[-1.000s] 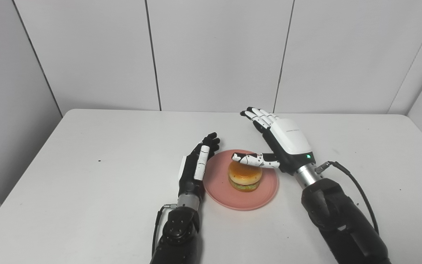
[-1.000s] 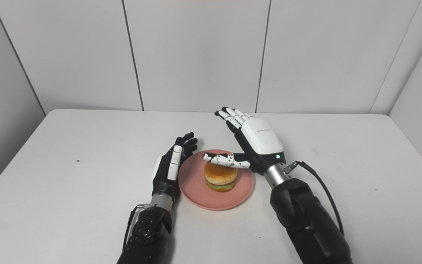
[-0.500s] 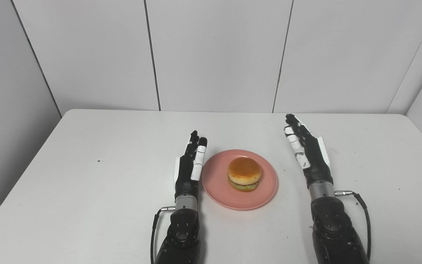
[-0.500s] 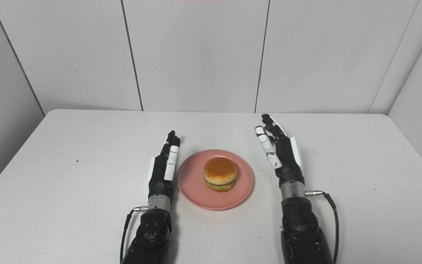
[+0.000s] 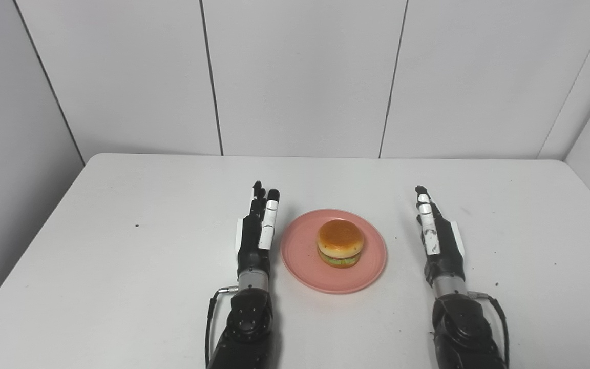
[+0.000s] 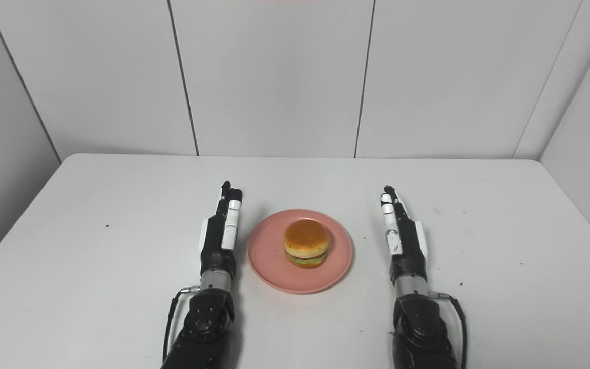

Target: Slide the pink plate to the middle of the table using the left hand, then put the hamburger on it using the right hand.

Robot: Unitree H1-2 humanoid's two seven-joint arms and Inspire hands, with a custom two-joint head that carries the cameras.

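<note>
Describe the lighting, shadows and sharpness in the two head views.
Left eye view: even, soft light, only faint shadows beside the hamburger on the pink plate and beside the hands and forearms on the table; no glare. Right eye view: the same, with both hands sharp, no blur.

No legible text, labels, brands, numbers or signs anywhere in either view. Checked hamburger (image 5: 340, 243), plate (image 5: 305, 266), both hands, table (image 5: 121, 230) and wall panels (image 5: 300, 77): all blank.
</note>
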